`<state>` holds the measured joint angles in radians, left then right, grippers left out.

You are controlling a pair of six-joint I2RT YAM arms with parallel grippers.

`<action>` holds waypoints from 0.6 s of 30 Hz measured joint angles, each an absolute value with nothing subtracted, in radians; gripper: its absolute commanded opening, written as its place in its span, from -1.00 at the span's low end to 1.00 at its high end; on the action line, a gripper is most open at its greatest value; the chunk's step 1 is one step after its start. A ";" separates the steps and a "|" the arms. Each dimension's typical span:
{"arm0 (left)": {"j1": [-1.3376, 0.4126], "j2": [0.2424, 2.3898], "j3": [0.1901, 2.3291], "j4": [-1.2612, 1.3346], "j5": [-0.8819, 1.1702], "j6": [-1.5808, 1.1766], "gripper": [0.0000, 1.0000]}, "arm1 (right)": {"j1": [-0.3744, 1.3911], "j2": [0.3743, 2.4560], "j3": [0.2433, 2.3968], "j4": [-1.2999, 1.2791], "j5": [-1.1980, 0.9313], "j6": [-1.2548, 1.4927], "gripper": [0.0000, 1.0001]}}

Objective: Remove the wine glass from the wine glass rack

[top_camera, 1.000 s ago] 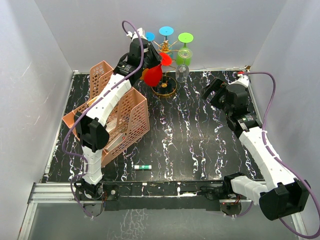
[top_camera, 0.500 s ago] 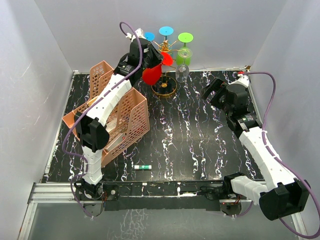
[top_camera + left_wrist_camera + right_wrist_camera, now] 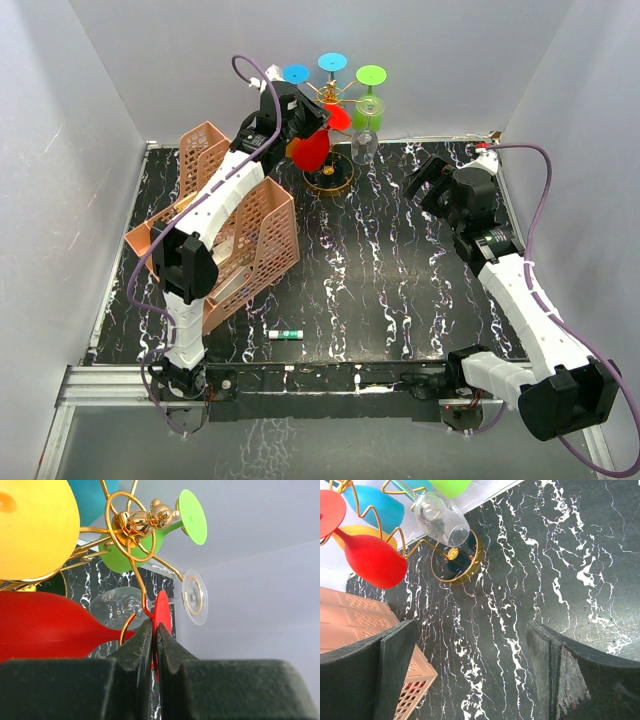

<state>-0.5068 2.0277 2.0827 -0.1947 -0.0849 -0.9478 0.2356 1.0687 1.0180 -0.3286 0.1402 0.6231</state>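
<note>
The gold wire wine glass rack [image 3: 329, 178] stands at the back of the table with several glasses hanging upside down from its looped arms. My left gripper [image 3: 318, 122] is shut on the round foot of the red wine glass [image 3: 310, 150], whose bowl tilts out to the left of the rack. In the left wrist view the pads [image 3: 142, 642] pinch the red foot [image 3: 162, 611] beside a gold loop [image 3: 131, 532]. A clear glass [image 3: 364, 146], a green glass [image 3: 369, 108] and blue ones also hang there. My right gripper [image 3: 428, 180] is open and empty, to the right of the rack.
A pink mesh file organizer [image 3: 255, 235] lies on the left of the black marbled table [image 3: 400, 290], under the left arm. A small white tube [image 3: 286, 334] lies near the front edge. Grey walls close in the back and sides.
My left gripper has moved right, and the red glass has swung with it, its bowl closer to the rack. The right arm has not moved.
</note>
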 measured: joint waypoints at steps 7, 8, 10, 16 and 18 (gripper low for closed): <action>-0.500 2.025 2.036 -0.130 -0.091 -1.036 -1.00 | 0.236 1.069 1.018 -0.328 0.144 0.626 0.97; -0.499 2.024 2.028 -0.120 -0.096 -1.048 -1.00 | 0.236 1.069 1.018 -0.328 0.144 0.626 0.97; -0.499 2.019 2.014 -0.106 -0.105 -1.067 -1.00 | 0.236 1.069 1.018 -0.328 0.147 0.626 0.97; -0.492 2.014 1.995 -0.087 -0.141 -1.113 -1.00 | 0.236 1.069 1.018 -0.328 0.152 0.626 0.97; -0.488 2.014 1.992 -0.083 -0.153 -1.128 -1.00 | 0.236 1.069 1.018 -0.328 0.152 0.626 0.97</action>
